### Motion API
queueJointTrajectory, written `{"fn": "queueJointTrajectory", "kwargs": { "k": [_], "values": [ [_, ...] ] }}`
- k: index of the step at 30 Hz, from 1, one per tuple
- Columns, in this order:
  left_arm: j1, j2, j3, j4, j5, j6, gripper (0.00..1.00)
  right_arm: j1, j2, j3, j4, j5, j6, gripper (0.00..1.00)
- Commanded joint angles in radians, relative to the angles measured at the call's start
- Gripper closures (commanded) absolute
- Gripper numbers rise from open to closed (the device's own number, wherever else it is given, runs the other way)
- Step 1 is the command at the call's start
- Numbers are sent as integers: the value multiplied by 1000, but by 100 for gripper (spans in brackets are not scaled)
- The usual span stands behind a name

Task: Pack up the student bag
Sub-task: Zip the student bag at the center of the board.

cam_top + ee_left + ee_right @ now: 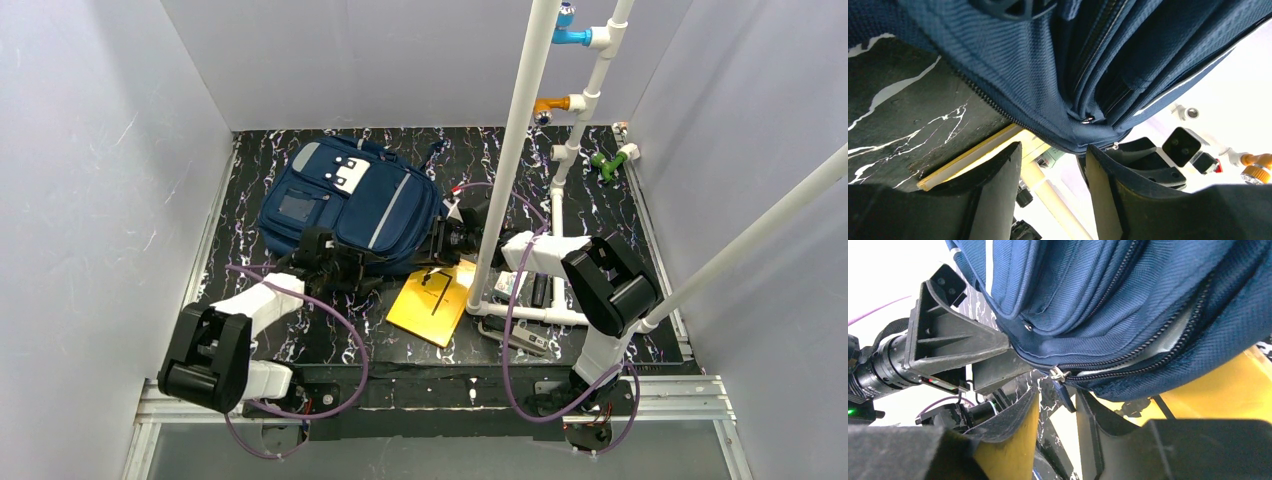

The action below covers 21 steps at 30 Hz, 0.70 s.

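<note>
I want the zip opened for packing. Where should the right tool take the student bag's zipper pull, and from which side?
Probably the dark pull tab hanging below the metal slider on the student bag. It dangles thin and free of the seam, so come from beneath the bag's edge, one finger per face; the right tool flanks it.

Left arm point(262, 300) and right arm point(540, 252) share white link shells, blocky black joint housings point(208, 355) and looping purple cables point(508, 340).

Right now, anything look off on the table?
Nothing spilled or damaged. Only oddity: the student bag overlaps the yellow book at its near edge, with the book not packed, and the zipper opening is just a narrow slit.
</note>
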Motion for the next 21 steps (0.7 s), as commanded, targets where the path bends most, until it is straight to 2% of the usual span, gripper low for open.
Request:
{"fn": "queueJointTrajectory", "kwargs": {
  "k": [1,8,15,19,21],
  "values": [
    [-1,32,47,2,-24,14,53,7,5,1,78,-8,20,63],
    [1,89,71,8,-71,49,61,7,6,9,27,17,-58,99],
    [63,127,88,-8,-104,189,82,3,-12,93,-213,100,-329,99],
    [121,117,109,-35,-116,347,100,-1,-54,94,-287,173,-457,99],
    [151,117,159,-111,-112,454,100,-1,-63,109,-350,239,-519,99]
  ]
}}
